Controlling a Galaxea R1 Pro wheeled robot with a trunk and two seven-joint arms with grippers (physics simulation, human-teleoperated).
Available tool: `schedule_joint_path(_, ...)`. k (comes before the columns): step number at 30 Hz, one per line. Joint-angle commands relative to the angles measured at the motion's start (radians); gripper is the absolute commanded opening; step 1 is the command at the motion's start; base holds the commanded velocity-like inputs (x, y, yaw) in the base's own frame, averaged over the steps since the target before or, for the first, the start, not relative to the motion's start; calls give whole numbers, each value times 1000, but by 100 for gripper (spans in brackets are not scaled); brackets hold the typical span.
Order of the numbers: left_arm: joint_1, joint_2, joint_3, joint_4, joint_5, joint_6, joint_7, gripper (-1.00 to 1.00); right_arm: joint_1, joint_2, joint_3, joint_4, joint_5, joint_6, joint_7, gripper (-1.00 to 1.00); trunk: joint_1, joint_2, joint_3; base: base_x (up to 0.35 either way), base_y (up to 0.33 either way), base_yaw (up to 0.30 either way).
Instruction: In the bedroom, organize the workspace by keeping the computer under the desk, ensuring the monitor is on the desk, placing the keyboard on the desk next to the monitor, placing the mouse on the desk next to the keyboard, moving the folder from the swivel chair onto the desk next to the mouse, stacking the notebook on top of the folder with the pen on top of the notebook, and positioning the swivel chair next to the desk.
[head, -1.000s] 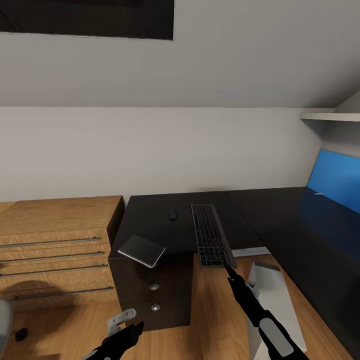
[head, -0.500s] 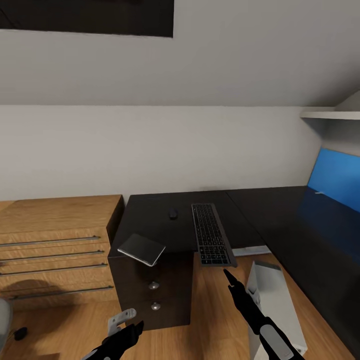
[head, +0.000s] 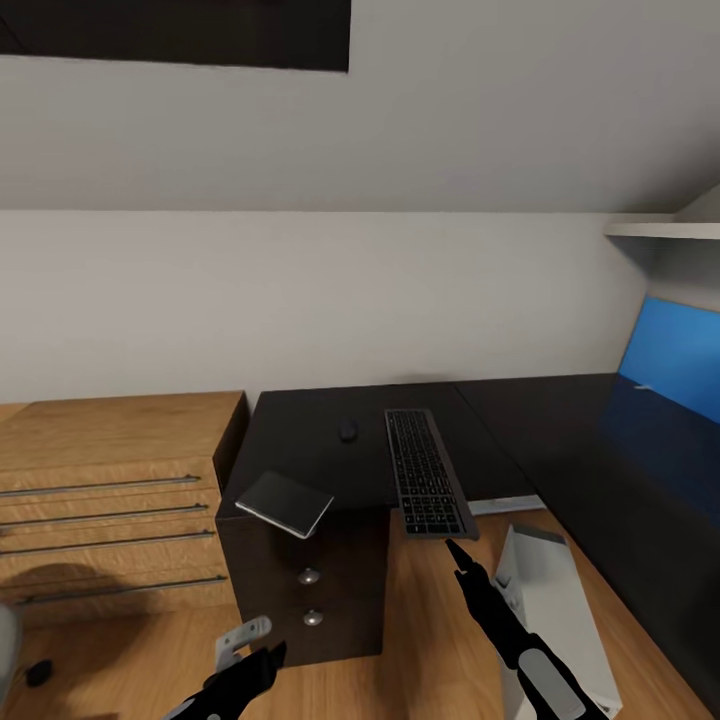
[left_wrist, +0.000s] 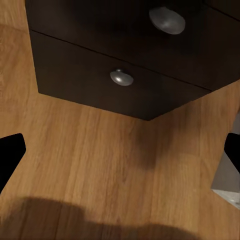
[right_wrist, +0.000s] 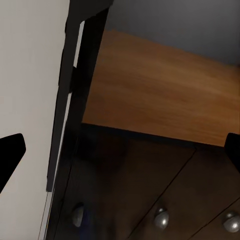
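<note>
The black desk (head: 300, 450) carries the keyboard (head: 425, 485), whose near end overhangs the front edge. The small mouse (head: 348, 431) lies just left of it. The dark notebook (head: 284, 502) sits on the desk's front left corner, jutting over the drawers. The grey computer (head: 555, 600) leans on the floor by the desk's right wing. My right gripper (head: 455, 553) is open, just below the keyboard's near end and apart from it. My left gripper (head: 245, 665) is open, low over the floor in front of the drawer knobs (left_wrist: 121, 77).
A light wooden drawer unit (head: 110, 480) adjoins the desk on the left. A long blue panel (head: 675, 360) lines the right wall under a white shelf (head: 660, 230). A black caster (head: 38, 672) of the swivel chair shows at the lower left edge.
My right gripper has drawn back from the keyboard's near end, where its tip touched a second ago. The keyboard, notebook and left arm stay put; the view shifted slightly.
</note>
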Motion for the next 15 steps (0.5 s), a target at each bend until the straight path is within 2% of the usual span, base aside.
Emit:
schedule_joint_path(1, 0, -1, 1, -2, 11, 5, 6, 100, -1, -1, 4, 0, -11, 4, 2, 100, 0, 0, -1, 159, 15, 0)
schedule_joint_path(6, 0, -1, 1, -1, 10, 5, 6, 100, -1, -1, 4, -1, -11, 4, 2, 100, 0, 0, -1, 202, 24, 0)
schedule_joint_path(11, 0, -1, 1, -1, 9, 6, 6, 100, -1, -1, 5, -1, -11, 3, 2, 100, 0, 0, -1, 45, 4, 0)
schedule_joint_path(15, 0, -1, 1, -1, 9, 6, 7, 100, -1, -1, 5, -1, -11, 3, 2, 100, -15, 28, 12, 7, 1, 0)
